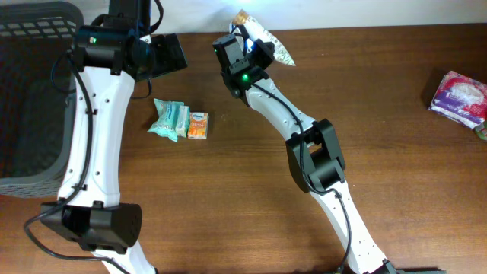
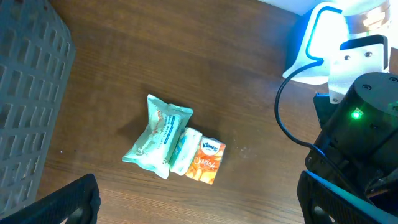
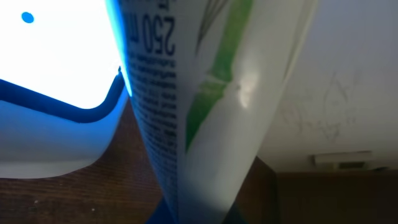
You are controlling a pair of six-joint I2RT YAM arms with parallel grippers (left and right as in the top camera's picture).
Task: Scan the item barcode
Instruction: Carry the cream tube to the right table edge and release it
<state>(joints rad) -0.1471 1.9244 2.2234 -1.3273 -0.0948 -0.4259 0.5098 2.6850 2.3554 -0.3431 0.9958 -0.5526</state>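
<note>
Pouch of glossy white plastic with green bamboo print [image 3: 211, 106] fills frame centre, its lower end pinched tight in our right gripper [image 1: 257, 44]; left gripper [image 2: 199, 208] gapes wide, empty.

You face a mock shop checkout on a brown wooden table [image 1: 396, 152]. A dark grey plastic mesh basket [image 1: 30, 91], small tissue packets [image 1: 171, 120] and a glowing blue-rimmed scanner [image 2: 314, 65] show it.

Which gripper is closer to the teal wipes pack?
Left. The left gripper hangs open nearly over the teal wipes pack; the right gripper is farther right, shut on a tube.
</note>
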